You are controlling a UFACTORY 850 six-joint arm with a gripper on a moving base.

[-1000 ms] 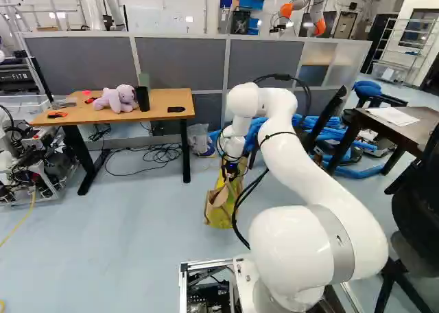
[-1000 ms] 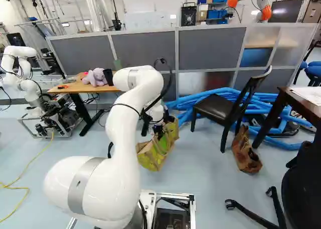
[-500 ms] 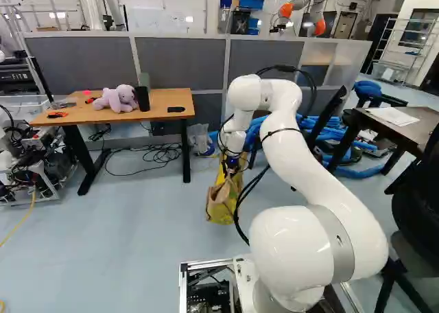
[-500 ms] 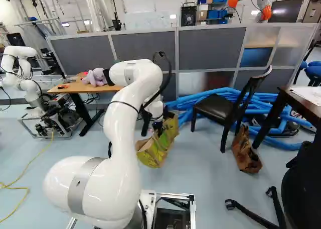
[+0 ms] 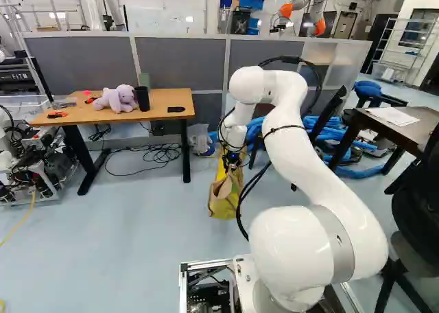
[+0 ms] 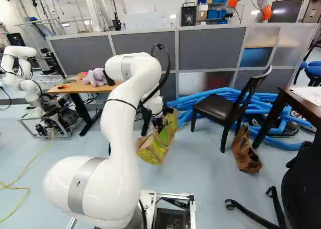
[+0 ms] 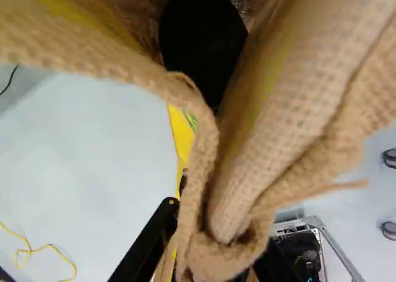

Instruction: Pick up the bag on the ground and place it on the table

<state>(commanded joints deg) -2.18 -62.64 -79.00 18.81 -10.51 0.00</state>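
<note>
The gripper (image 6: 158, 125) is pinching a thick, bunched fold of burlap at the rim of the bag (image 6: 156, 147). In the wrist view the gripper (image 7: 219, 239) is keeping its two fingers apart by that fold, one of them partly hidden behind the cloth.

The bag is hanging below the wrist, ahead of the base. Its mouth is gaping toward the wrist camera, showing a dark inside ahead of the fingers. In the left base view its long axis is running steeply, nearly upright, with the tan end facing the base. In the right base view that axis is slanting from upper right down to lower left, so the bag is tilting. I cannot tell whether its lowest corner is touching the floor.

Farther out, at the left of the left base view, the wooden table (image 5: 159, 106) is standing beyond the bag, bearing a purple plush elephant (image 5: 116, 99) and a black cup (image 5: 142, 98). In the right base view, a black chair (image 6: 215, 108) is standing to the right of the bag, with a brown bag (image 6: 246, 153) slumping near it and blue hoses (image 6: 188, 101) lying behind. Another robot (image 6: 25, 73) is standing at the far left.
</note>
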